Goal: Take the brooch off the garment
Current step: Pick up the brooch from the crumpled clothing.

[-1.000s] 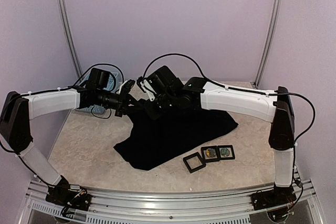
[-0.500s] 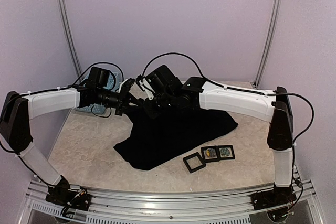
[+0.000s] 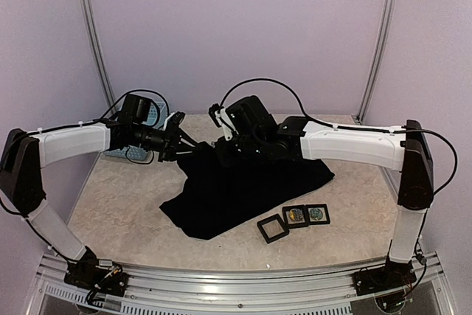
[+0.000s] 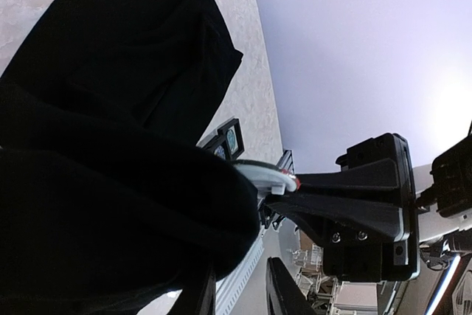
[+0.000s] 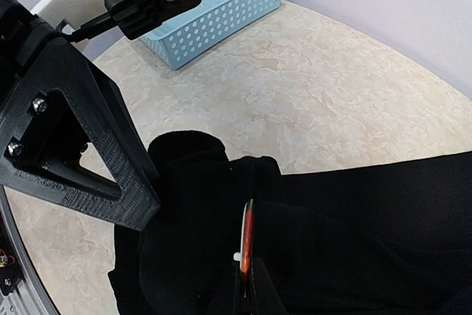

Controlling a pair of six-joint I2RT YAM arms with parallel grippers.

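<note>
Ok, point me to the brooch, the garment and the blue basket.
brooch (image 5: pixel 247 235): right wrist view, on its thin red rim, seen edge-on.
garment (image 3: pixel 243 189): top external view, on the middle of the black fabric.
light-blue basket (image 5: pixel 221 18): right wrist view, on its perforated side wall.

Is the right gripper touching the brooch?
Touching. The right wrist view shows the brooch edge-on, pinched at its lower end in the shut right gripper.
</note>
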